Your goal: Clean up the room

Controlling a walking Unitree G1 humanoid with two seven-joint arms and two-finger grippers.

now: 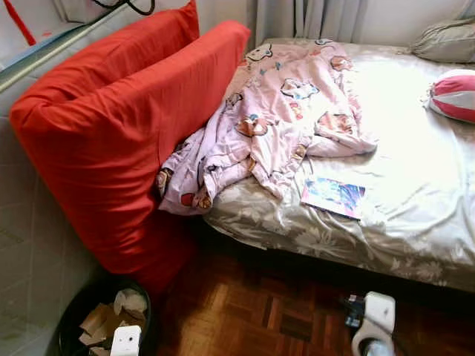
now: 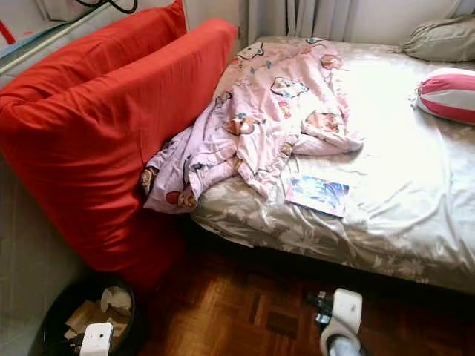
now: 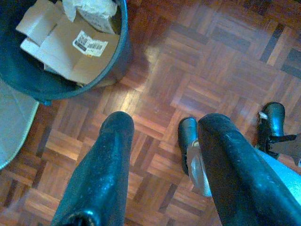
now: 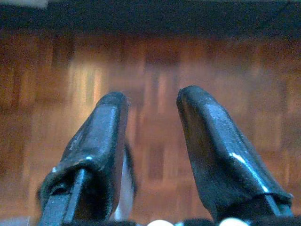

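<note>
the robot stands at the bed's [image 1: 312, 237] near edge, apparently choosing what to tidy first. a pink blanket [image 1: 274, 119] lies crumpled toward the bed's left edge, a booklet [image 1: 333, 196] near the front edge. left claw [image 3: 164, 155] and right claw [image 4: 148, 122] hang spread wide, empty, above parquet; the next move calls for reaching over. the booklet's cover is unreadable.

A bed [image 1: 415, 222] with grey flowered sheet stands on dark parquet floor [image 1: 260, 311]; curtains [image 1: 312, 18] hang behind, and strong daylight falls on the sheet
</note>
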